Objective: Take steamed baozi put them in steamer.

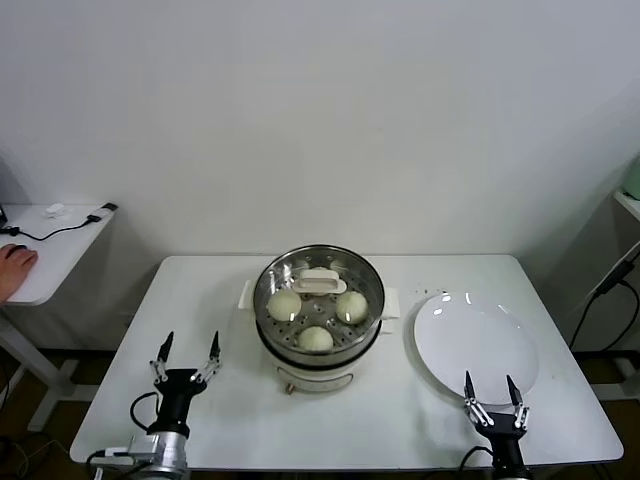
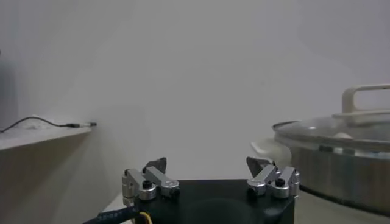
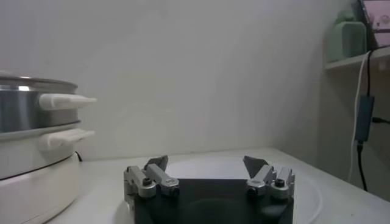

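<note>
The steamer (image 1: 318, 352) stands mid-table on its white pot base, also showing in the left wrist view (image 2: 341, 173) and the right wrist view (image 3: 24, 112). A glass lid with a white handle (image 1: 319, 283) lies over it. Through the lid I see three steamed baozi (image 1: 284, 305), (image 1: 351, 305), (image 1: 316, 339) on the perforated floor. My left gripper (image 1: 190, 345) (image 2: 207, 164) stands open and empty near the front left, apart from the pot. The right gripper (image 1: 489, 385) (image 3: 206, 161) is open and empty at the near edge of the white plate (image 1: 475, 345).
The plate (image 3: 308, 185) holds nothing. A side table (image 1: 60, 250) with a cable stands at the far left, and a person's hand (image 1: 15, 265) rests on it. A shelf with a green object (image 3: 344, 36) and hanging cables sits at the right.
</note>
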Motion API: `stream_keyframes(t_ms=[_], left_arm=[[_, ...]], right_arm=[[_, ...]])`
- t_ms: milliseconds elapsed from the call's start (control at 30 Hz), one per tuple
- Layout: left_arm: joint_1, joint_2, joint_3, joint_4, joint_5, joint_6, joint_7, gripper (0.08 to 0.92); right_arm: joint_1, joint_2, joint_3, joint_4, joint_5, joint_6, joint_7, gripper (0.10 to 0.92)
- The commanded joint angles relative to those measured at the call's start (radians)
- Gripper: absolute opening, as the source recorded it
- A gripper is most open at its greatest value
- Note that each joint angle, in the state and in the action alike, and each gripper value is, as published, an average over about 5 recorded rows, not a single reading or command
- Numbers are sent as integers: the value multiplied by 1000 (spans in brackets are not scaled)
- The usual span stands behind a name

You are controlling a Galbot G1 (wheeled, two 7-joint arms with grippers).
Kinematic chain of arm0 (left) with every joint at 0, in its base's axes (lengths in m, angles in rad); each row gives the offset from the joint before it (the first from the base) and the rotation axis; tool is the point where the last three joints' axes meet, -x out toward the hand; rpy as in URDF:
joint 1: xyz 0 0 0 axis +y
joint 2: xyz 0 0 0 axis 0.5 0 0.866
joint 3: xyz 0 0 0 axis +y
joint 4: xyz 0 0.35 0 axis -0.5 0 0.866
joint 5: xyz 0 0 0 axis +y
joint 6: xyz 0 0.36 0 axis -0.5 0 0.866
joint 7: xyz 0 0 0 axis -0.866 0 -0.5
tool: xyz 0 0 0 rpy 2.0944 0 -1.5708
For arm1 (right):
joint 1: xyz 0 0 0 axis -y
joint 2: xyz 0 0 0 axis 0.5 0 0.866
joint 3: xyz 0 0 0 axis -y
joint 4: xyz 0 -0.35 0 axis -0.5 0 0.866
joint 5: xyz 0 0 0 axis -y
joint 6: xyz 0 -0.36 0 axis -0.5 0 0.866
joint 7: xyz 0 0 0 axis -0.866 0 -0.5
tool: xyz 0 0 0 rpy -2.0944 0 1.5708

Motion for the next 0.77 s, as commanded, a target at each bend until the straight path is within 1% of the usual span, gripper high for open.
stream_keyframes(t_ms=[33,367,767], left_arm=[[14,2,-10,40,-17,-40,11,823],[18,2,0,79,65,-58,8,823],[22,0,8,79,84,-47,9,823]], right_arm=[[-3,-3,-4,3,3,-3,-5,823],[-10,-8,-6,4,3,-6,-18,823],[-12,-6,-6,10,3,-5,-18,823]])
